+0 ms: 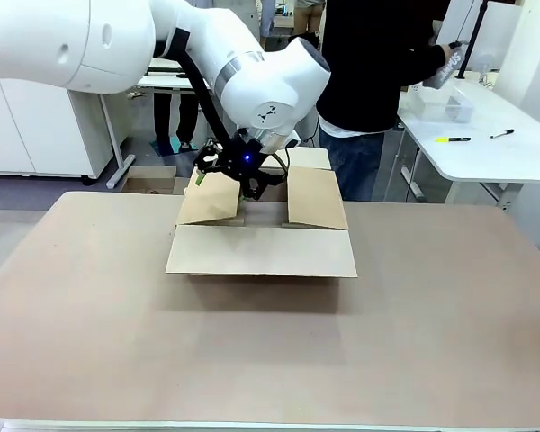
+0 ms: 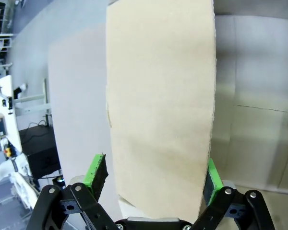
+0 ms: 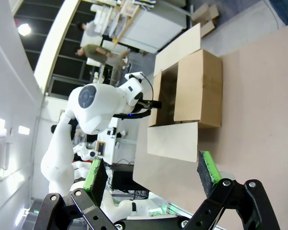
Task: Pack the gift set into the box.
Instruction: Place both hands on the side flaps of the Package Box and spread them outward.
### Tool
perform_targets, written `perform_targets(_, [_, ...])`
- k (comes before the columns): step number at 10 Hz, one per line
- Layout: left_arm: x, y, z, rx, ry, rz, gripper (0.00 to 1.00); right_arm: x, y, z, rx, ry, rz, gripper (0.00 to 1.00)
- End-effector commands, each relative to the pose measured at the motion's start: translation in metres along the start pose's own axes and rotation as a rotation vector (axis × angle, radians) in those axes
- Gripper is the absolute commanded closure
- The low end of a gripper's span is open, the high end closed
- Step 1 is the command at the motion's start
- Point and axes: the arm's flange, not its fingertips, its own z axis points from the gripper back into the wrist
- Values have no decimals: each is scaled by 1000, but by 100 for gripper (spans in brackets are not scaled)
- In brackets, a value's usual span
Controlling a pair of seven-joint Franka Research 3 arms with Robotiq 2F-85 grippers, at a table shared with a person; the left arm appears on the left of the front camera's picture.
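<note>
- Box (image 1: 261,250) of brown cardboard sits toward the far side of the counter (image 1: 270,360), its top flaps open.
- Left pincer (image 1: 218,171) hangs at the box's left flap (image 2: 161,105), green pads spread wide, with the cardboard panel between them.
- Right pincer (image 3: 152,173), spread wide and empty, hovers over the counter well apart from the box.
- Person (image 1: 378,63) in a dark top stands just behind the box.
</note>
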Motion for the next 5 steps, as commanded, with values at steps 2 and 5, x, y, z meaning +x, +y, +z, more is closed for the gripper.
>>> perform_targets(2, [-11,25,20,82,-66,71,0,2,0,-1,29,-9,24,0])
perform_targets(5, [-15,58,31,134,-95,131,0,2,0,-1,29,-9,24,0])
